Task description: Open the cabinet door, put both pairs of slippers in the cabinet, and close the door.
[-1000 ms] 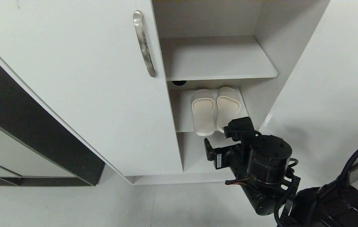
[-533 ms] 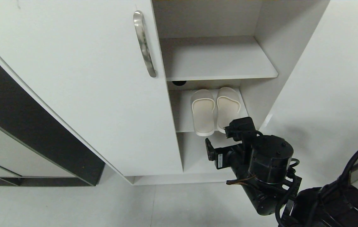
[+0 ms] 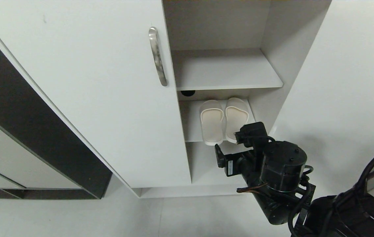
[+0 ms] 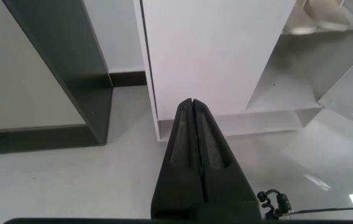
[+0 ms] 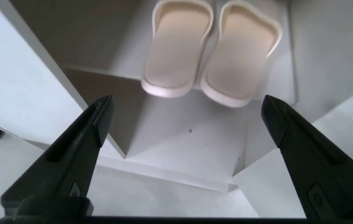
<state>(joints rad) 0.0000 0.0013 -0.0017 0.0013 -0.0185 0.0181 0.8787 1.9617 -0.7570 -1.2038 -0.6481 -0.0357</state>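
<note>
1. Presently, a pair of slippers [image 3: 224, 120] is seen on the middle shelf [image 3: 192, 126], heels slightly over its front edge.
2. The right door [image 3: 338, 82] is swung wide.
3. The right end effector [image 5: 187, 109] is held spread near that edge, clear of the slippers.
4. The left end effector [image 4: 192, 104] is pressed together above the floor [image 4: 71, 174].

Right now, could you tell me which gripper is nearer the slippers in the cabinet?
Right. The right gripper is open just in front of the slippers; the left gripper, shut, is farther back over the floor.
</note>
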